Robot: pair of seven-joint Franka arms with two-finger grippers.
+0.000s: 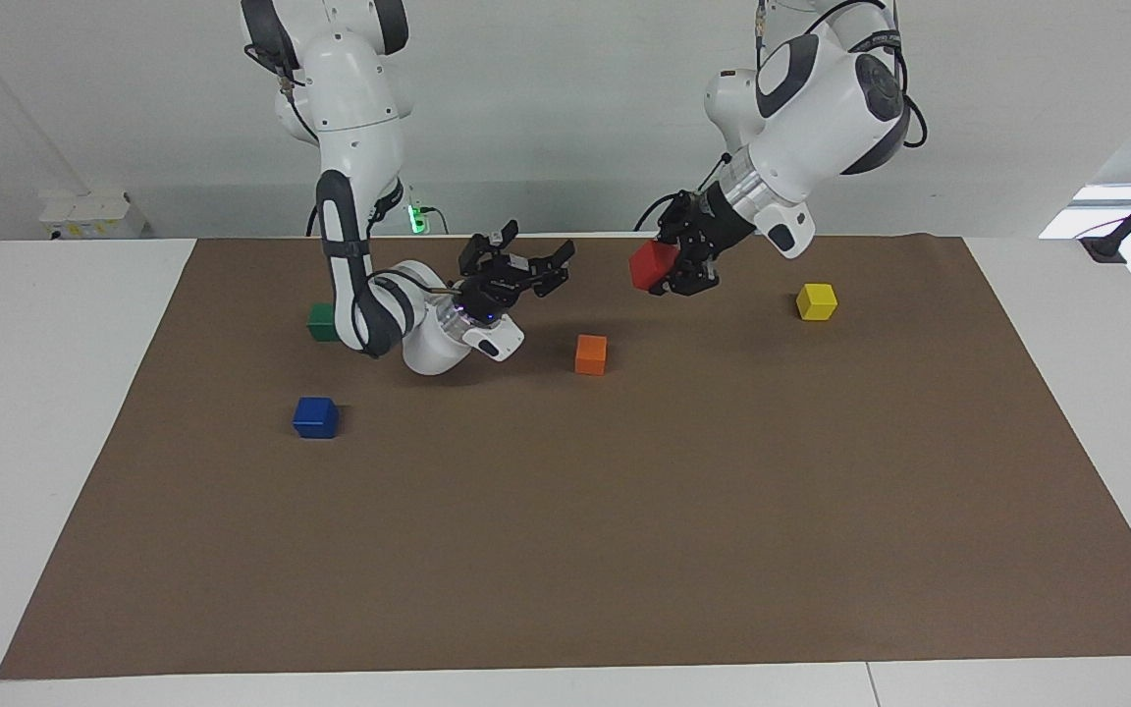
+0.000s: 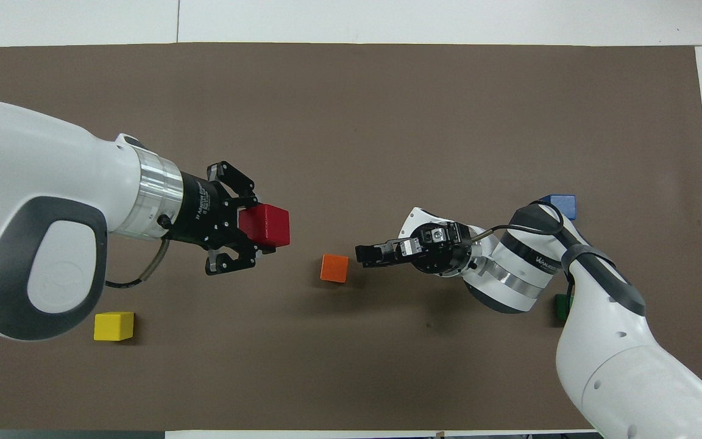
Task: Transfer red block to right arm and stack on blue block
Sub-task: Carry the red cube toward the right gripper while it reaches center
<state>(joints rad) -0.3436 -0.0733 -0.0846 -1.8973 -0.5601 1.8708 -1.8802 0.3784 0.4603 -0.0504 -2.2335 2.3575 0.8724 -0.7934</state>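
So far I log: small bright red block point(image 1: 653, 265) pinched aloft in left gripper point(image 1: 675, 269), upper centre of facing view; right gripper point(image 1: 518, 263) spread, empty; handover and stacking on deep blue block point(image 1: 315, 417), centre-left, outstanding.

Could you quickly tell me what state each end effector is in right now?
Left end effector: closed on the red block.
Right end effector: open, holding nothing.

Green block point(image 2: 563, 306) — mostly hidden under the right arm point(image 2: 607, 341) overhead.
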